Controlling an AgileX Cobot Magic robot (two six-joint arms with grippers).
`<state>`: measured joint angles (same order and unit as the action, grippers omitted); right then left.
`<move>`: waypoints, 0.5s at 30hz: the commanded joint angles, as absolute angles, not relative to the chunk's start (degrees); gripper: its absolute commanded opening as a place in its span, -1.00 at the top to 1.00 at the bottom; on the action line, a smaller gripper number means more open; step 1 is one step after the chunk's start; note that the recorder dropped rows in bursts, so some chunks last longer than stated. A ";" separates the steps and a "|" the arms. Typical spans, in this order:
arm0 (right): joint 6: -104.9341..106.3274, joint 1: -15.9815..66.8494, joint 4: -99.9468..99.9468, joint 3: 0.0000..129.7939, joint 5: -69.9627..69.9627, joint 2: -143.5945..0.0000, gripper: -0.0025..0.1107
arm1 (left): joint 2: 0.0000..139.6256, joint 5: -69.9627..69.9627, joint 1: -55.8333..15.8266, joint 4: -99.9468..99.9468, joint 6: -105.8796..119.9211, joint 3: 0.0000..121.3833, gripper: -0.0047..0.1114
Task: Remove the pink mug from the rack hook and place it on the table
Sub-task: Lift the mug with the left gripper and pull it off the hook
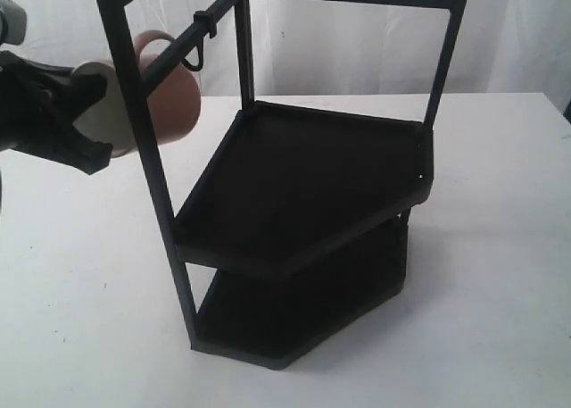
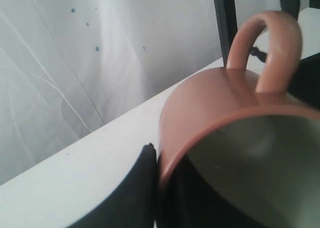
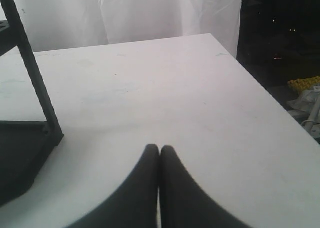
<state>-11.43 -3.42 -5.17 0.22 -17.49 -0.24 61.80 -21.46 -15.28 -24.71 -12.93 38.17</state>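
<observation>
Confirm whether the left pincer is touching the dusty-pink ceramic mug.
Touching. The left wrist view shows a black finger of the left pincer flush against the rim of the dusty-pink ceramic mug, no gap; the exterior view agrees.

Soft, even light over a white scene, a little washed out, with no hard glare.

In the exterior view the table (image 1: 500,247) glows bright and the curtain (image 1: 357,42) behind is nearly overexposed. The rack (image 1: 303,194) reads as a flat black mass with little detail, casting only a faint, diffuse shadow toward the lower right. The left gripper (image 1: 89,122) at the left edge is blurred. Up close in the left wrist view, the pink mug (image 2: 215,103) is slightly out of focus, its inside shaded dull grey. In the right wrist view the area past the table's edge is dark and unlit.
</observation>
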 commanded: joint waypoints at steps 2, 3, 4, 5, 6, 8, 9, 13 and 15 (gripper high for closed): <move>-11.79 -4.00 -5.55 0.00 -17.04 0.00 0.96 | 56.95 -20.43 -15.45 -24.27 -13.00 38.19 0.92; -11.79 -4.00 -5.55 0.00 -17.04 0.00 0.96 | 56.68 -18.77 -15.45 -24.27 -12.89 38.19 0.92; -11.79 -4.00 -5.55 0.00 -17.04 0.00 0.96 | 56.42 -13.97 -15.45 -24.27 -11.34 38.19 0.92; -11.79 -4.00 -5.55 0.00 -17.04 0.00 0.96 | 56.42 -11.15 -15.45 -24.27 -10.48 38.19 0.92; -11.79 -4.00 -5.55 0.00 -17.04 0.00 0.96 | 56.42 -7.81 -15.45 -24.27 -9.62 38.19 0.92; -11.79 -4.00 -5.55 0.00 -17.04 0.00 0.96 | 56.06 -5.87 -15.45 -24.27 -9.04 38.19 0.92; -11.79 -4.00 -5.55 0.00 -17.04 0.00 0.96 | 55.59 -4.55 -15.45 -24.27 -9.04 38.19 0.92; -11.79 -4.00 -5.55 0.00 -17.04 0.00 0.96 | 49.84 1.52 -15.45 -23.85 -9.50 38.19 0.92; -11.79 -4.00 -5.55 0.00 -17.04 0.00 0.96 | 45.67 2.79 -15.45 -22.64 -9.63 38.19 0.92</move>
